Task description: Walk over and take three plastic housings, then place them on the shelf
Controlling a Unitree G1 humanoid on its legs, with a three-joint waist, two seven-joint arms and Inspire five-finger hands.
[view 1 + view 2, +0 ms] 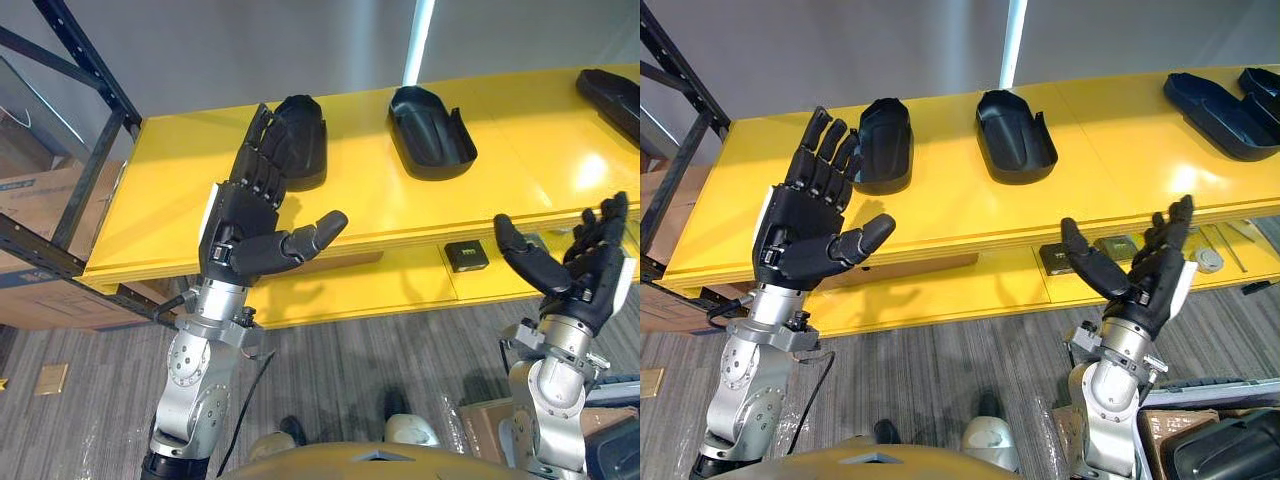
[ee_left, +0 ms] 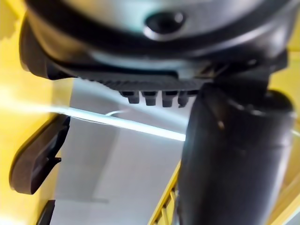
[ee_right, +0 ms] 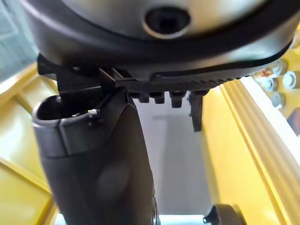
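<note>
A glossy yellow shelf point(image 1: 520, 170) runs along a grey wall point(image 1: 300, 40), with a dark metal rack point(image 1: 90, 70) at its left end and grey plank floor point(image 1: 380, 350) below. The left housing point(image 1: 885, 145), middle housing point(image 1: 1015, 135) and further housings point(image 1: 1220, 112) lie apart on it. The left hand point(image 1: 240, 225) is raised near the left housing and the right hand point(image 1: 585, 275) is palm-up before the shelf's front edge, both with fingers spread wide and empty.

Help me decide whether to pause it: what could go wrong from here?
1. The open left hand has its fingers close beside the left housing; a reach could shove it away rather than grasp it.
2. The open right hand sits low by the front edge of the yellow top and could knock it when lifting.
</note>
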